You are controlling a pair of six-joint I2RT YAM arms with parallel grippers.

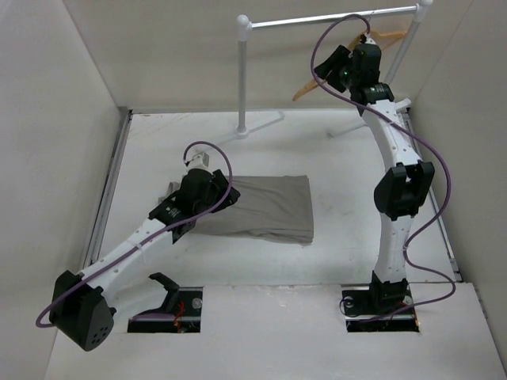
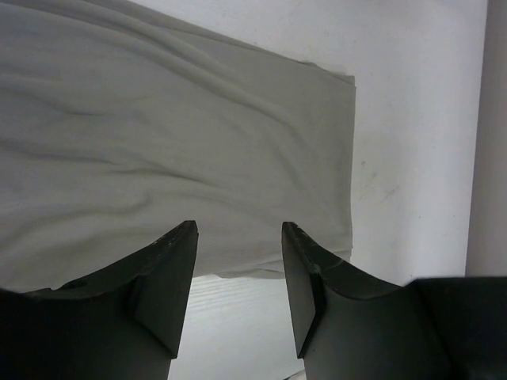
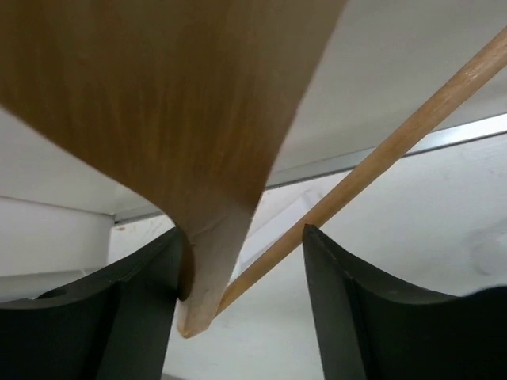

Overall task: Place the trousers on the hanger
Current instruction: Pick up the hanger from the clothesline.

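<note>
The grey-taupe trousers (image 1: 269,207) lie folded flat on the table in the top view. My left gripper (image 1: 207,196) hangs over their left end. In the left wrist view the left gripper (image 2: 238,228) is open, with the near edge of the trousers (image 2: 158,134) between the fingertips and nothing held. The tan wooden hanger (image 1: 307,89) hangs on the rail at the back right. My right gripper (image 1: 348,70) is raised to it. In the right wrist view the right gripper (image 3: 243,233) is open, and the hanger (image 3: 182,119) has its arm end against the left finger, with its crossbar (image 3: 380,158) crossing between the jaws.
The white-and-silver clothes rail (image 1: 333,20) stands at the back, with its left post (image 1: 242,79) and feet on the table. White walls close in the left, back and right. A purple cable (image 1: 432,170) loops off the right arm.
</note>
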